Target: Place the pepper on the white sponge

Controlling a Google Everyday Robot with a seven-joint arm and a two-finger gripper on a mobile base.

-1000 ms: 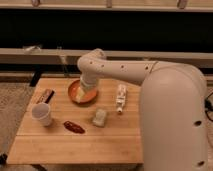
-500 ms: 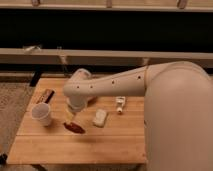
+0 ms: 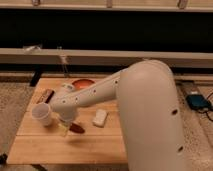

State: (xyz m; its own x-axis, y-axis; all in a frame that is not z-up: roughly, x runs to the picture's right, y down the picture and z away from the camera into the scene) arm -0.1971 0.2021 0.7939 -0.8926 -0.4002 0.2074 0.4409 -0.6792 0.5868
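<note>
The robot's big white arm (image 3: 100, 95) reaches from the right across the wooden table (image 3: 35, 150) and bends down toward its near-left part. The hand (image 3: 64, 130) is low over the table top, just near and right of the white cup (image 3: 42, 114). It sits right at the left end of the pepper (image 3: 77, 129). I cannot tell how far the hand is open, but it does not have hold of the pepper.

The pepper is a small dark red shape lying flat on the wood, with its right end poking out from under the wrist. The white sponge (image 3: 100, 118) lies to the right of the pepper and slightly farther back. It is close to the pepper but apart from it, and nothing rests on it.

At the far left of the table a dark brown bar (image 3: 48, 95) lies at an angle. An orange bowl (image 3: 82, 82) stands at the far edge, its near side hidden behind the arm.
</note>
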